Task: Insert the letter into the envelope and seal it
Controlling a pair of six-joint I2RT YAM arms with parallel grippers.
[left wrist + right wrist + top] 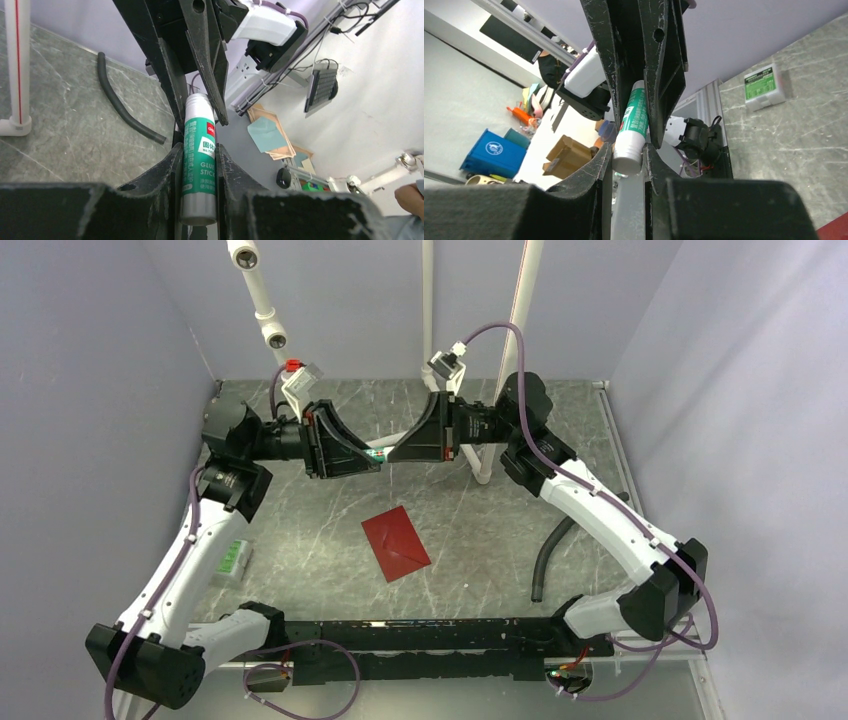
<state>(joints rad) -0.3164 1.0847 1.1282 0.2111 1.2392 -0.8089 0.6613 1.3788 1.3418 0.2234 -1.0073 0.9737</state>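
The dark red envelope (396,543) lies flat on the table at mid-centre, flap side down or shut; one corner shows in the right wrist view (838,231). The letter is out of view. My left gripper (376,459) and right gripper (393,453) meet tip to tip above the table, both shut on one green glue stick (377,453). In the left wrist view the left gripper (199,150) clamps the stick's green body (199,170). In the right wrist view the right gripper (628,147) clamps its white cap end (628,150).
A green-and-white card packet (232,562) lies at the left, also in the right wrist view (764,86). A black hose (548,555) lies at the right. A white pipe post (487,465) stands behind the grippers. Walls enclose the table.
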